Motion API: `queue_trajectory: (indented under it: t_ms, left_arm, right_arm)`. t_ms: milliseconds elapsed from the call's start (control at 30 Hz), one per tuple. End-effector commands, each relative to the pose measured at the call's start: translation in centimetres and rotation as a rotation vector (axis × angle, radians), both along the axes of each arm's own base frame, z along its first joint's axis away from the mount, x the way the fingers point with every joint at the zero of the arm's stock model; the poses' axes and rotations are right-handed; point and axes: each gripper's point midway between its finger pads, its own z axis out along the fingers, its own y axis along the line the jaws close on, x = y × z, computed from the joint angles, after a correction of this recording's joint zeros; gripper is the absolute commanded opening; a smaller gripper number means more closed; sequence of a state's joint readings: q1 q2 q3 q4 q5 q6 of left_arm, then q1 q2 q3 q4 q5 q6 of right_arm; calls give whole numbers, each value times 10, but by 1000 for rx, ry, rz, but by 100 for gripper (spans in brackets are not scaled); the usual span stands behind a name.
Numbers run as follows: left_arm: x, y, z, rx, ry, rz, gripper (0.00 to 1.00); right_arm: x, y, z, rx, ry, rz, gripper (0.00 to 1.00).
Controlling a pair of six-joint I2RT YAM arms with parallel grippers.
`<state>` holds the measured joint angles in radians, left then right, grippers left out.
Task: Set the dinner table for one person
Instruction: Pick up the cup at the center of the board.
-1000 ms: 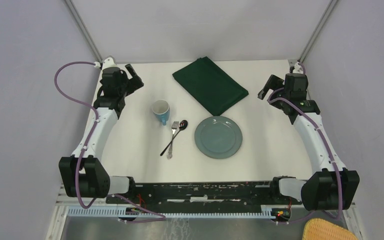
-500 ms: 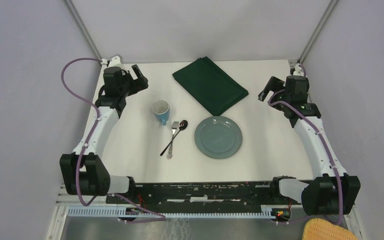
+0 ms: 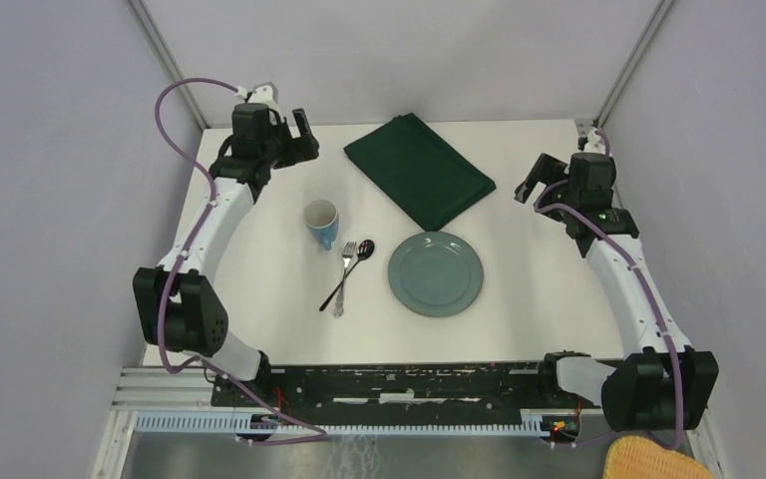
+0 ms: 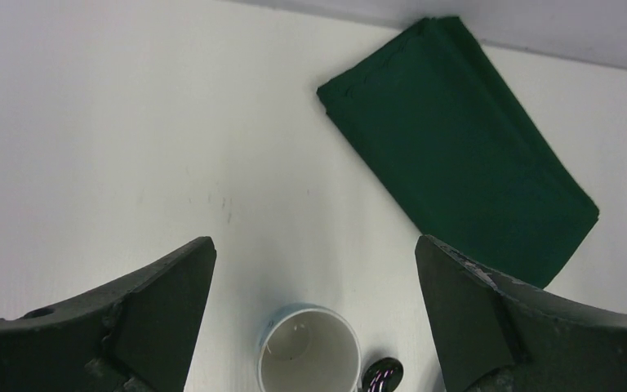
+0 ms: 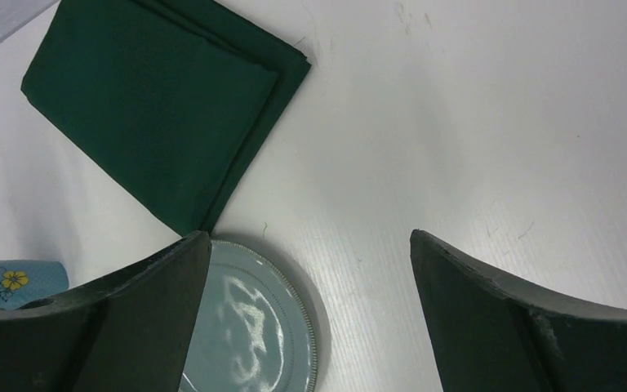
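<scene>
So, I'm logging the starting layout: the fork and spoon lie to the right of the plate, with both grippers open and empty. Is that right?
Not quite: the fork and spoon lie to the left of the plate, as the top view shows. The left gripper and right gripper are indeed open and empty.

Top looks down; 2 wrist views share cloth (image 4: 457, 147), probably cup (image 4: 309, 355).

The dinner table (image 3: 269, 299) is just a big flat matte white rectangle, sitting level. Runs from 6 o'clock up to 12 in the overhead view, few faint scuffs up close.
</scene>
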<state>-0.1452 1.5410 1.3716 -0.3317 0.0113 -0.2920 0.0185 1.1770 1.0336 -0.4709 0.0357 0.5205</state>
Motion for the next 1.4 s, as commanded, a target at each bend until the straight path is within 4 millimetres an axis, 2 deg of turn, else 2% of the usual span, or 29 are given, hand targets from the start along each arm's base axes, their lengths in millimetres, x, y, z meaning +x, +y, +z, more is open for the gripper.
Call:
queue_trajectory:
  t_ms: [0,167,300,433,500,567,700,833,867,933,1100,1200,1367]
  left_arm:
    - [17,-7,46,-42,-101,-23,100]
    - [21,-7,49,-108,-121,1,100]
    - [25,-1,47,-141,-104,32,100]
    - [26,11,58,-94,-143,69,100]
    - [26,24,64,-115,-205,153,100]
    - [25,27,64,-151,-236,164,100]
    - [28,28,48,-104,-134,148,100]
    - [21,25,36,-61,-123,97,100]
    - [18,24,31,-53,-120,90,99]
    - [14,21,20,-31,-87,75,92]
    - [2,-1,-12,99,21,17,88]
    - [-7,-10,-24,166,45,15,86]
    - [-20,-7,-46,165,104,59,86]
  right_arm:
    - [20,15,33,64,-117,48,98]
    - [23,7,30,109,-74,-55,98]
    - [31,22,32,140,-94,27,98]
    - [37,30,47,143,-182,96,98]
    - [39,28,56,141,-228,86,98]
    - [38,22,57,132,-236,48,98]
    - [33,2,51,99,-197,-73,98]
    - [27,-13,43,48,-164,-145,98]
    - [26,-12,40,32,-142,-123,98]
    - [26,-8,31,23,-97,-89,98]
    - [23,-8,10,17,-20,-93,98]
    - [20,-11,7,-13,0,-107,98]
    - [14,-14,8,-74,26,-125,98]
